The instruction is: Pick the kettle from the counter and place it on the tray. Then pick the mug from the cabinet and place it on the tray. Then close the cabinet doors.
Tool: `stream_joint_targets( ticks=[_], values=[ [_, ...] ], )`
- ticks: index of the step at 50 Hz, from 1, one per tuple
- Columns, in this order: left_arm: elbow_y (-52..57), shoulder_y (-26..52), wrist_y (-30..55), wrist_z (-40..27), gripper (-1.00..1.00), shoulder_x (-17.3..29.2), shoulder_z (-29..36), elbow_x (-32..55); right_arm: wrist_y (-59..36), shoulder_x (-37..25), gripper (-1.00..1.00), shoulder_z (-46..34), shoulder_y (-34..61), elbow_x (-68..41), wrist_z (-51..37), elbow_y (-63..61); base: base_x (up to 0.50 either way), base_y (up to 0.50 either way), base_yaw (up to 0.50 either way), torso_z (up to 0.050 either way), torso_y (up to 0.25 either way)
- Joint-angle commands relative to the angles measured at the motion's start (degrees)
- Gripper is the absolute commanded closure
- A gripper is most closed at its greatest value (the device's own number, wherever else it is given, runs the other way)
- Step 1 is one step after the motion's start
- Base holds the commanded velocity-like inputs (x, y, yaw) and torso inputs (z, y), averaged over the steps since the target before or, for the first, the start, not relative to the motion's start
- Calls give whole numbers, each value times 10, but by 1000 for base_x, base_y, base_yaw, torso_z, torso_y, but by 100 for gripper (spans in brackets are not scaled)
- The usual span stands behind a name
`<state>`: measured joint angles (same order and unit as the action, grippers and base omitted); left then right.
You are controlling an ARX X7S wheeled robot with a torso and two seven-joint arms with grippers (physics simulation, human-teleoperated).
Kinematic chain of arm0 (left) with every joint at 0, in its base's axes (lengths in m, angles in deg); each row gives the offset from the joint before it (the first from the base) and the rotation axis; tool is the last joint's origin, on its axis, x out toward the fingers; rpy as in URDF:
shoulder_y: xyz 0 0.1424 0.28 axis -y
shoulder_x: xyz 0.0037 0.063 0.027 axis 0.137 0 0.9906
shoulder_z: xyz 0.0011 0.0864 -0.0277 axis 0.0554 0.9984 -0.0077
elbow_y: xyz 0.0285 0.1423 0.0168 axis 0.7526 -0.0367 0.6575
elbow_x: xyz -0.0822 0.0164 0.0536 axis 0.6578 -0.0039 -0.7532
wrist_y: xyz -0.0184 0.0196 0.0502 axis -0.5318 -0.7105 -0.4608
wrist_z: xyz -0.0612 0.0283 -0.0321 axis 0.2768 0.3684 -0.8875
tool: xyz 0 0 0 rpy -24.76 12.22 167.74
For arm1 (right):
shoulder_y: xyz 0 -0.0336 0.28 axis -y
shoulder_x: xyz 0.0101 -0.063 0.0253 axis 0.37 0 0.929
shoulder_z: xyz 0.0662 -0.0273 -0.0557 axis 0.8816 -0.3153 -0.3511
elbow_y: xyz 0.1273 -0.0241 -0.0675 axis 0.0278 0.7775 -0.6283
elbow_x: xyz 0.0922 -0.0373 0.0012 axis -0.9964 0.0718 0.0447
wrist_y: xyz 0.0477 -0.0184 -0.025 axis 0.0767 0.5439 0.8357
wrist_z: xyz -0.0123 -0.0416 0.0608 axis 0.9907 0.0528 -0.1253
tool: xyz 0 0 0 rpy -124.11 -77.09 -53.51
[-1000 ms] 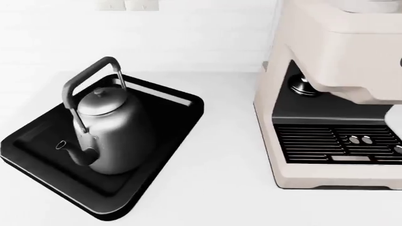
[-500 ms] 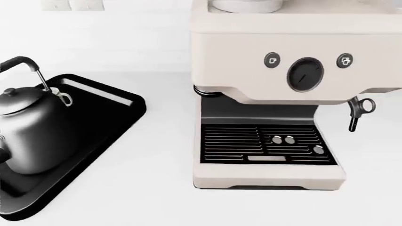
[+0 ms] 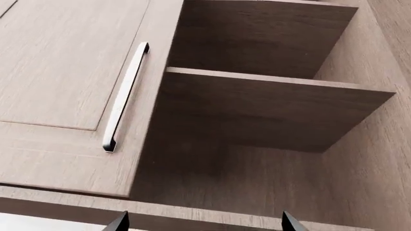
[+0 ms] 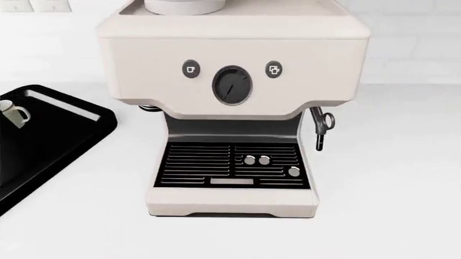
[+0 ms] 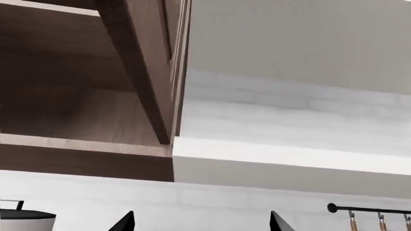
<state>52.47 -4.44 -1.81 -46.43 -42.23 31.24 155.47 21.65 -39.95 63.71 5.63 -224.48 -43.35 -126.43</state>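
The left gripper (image 3: 204, 222) shows only as two dark fingertips at the edge of the left wrist view; they stand well apart with nothing between them, and they touch nothing. Past them, toward 12 o'clock, lies the open wooden cabinet (image 3: 270, 159): two bare shelves (image 3: 270, 103) stacked one above the other, with no object on what shows of them. At 10 o'clock of the fingertips a cabinet door (image 3: 64, 72) carries a long pale bar handle (image 3: 125, 96), whose long axis runs roughly from 12 to 6 o'clock, tilted slightly.

The right gripper (image 5: 202, 222) likewise shows two dark tips spread wide, empty and in contact with nothing. Toward 11 o'clock of it stands the edge of another cabinet door (image 5: 151, 72), seen edge-on, with the cabinet's interior beyond it. At 4 o'clock a dark rail (image 5: 372, 210) holds hanging utensils.

In the head view neither gripper appears. The mug (image 4: 13, 113) stands upright on the tray (image 4: 65, 135) at 9 o'clock of the frame, its handle pointing toward 3 o'clock. The tray rests on the counter (image 4: 389, 178), beside the cream espresso machine (image 4: 234, 97) at the centre. The kettle is mostly out of view.
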Motion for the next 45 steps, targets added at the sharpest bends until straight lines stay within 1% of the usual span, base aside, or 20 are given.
stream_joint_targets(
  ticks=[1, 3, 5, 8, 9, 11, 13, 16, 18, 22, 23, 25, 27, 29, 30, 33, 36, 39, 43, 45],
  values=[
    [-1, -7, 2, 4, -100, 1, -3, -8, 22, -58, -100, -47, 39, 32, 0, 0, 0, 0, 0, 0, 0],
    [0, -10, 1, 2, -100, -1, -4, -9, 75, -113, -100, -118, 41, 78, 0, 0, 0, 0, 0, 0, 0],
    [2, -14, 2, 4, -100, -1, -5, -10, 118, -166, -100, -198, 75, 122, 1, 0, 0, 0, 0, 0, 0],
    [2, -14, 1, 5, -100, 0, -6, -9, 113, -203, -100, -307, 157, 136, 4, 43, 0, 0, 0, 0, 0],
    [2, -15, 1, 5, -100, 1, -6, -8, 97, -200, -100, -341, 191, 125, 7, 59, 0, 0, 0, 0, 0],
    [2, -18, 0, 7, -100, 0, -9, -9, 35, -194, -100, -440, 299, 120, 1, 88, 0, 0, 0, 0, 0],
    [4, -23, 1, 11, -100, -1, -12, -10, 22, -210, -100, -529, 393, 151, 1, 109, 0, 0, 0, 0, 0],
    [5, -25, -1, 11, -100, 0, -14, -7, 2, -211, -100, -616, 498, 171, 1, 134, 0, 0, 0, 0, 0],
    [6, -29, -1, 14, -100, 2, -17, -4, -22, -199, -100, -642, 552, 174, 2, 148, 0, 0, 0, 0, 0],
    [7, -34, -1, 17, -100, 2, -18, -1, -89, -162, -100, -628, 602, 189, 30, 180, 0, 0, 0, 0, 0],
    [6, -33, -2, 17, -100, 2, -17, 0, -87, -157, -100, -604, 599, 215, 59, 180, 0, 0, 0, 0, 0],
    [5, -33, -3, 15, -100, 2, -17, 0, -141, -124, -100, -565, 609, 222, 81, 208, 0, 0, 0, 0, 0],
    [3, -33, -4, 14, -100, 6, -19, 1, -217, -78, -100, -507, 610, 215, 80, 250, 0, 0, 0, 0, 0],
    [2, -33, -5, 13, -100, 9, -20, 2, -270, -42, -100, -464, 610, 208, 73, 288, 0, 0, 0, 0, 0],
    [2, -32, -5, 13, -100, 10, -20, 4, -301, -27, -100, -448, 611, 224, 97, 290, 0, 0, 0, 0, 0],
    [2, -36, -7, 12, -100, 8, -21, 5, -301, -26, -100, -448, 611, 342, 226, 263, 0, 0, 0, 0, 0],
    [5, -43, -8, 13, -100, 7, -23, 7, -301, -9, -100, -444, 611, 433, 309, 262, 0, 0, 0, 0, 0],
    [4, -46, -8, 14, -100, 7, -24, 8, -301, 25, -100, -422, 611, 491, 361, 284, 0, 0, 0, 0, 0],
    [6, -45, -12, 12, -100, 12, -25, 17, -301, 77, -100, -391, 611, 615, 480, 291, 0, 0, 0, 0, 0],
    [5, -49, -12, 15, -100, 15, -32, 18, -302, 102, -100, -397, 611, 690, 544, 293, 0, 0, 0, 0, 0]
  ],
)
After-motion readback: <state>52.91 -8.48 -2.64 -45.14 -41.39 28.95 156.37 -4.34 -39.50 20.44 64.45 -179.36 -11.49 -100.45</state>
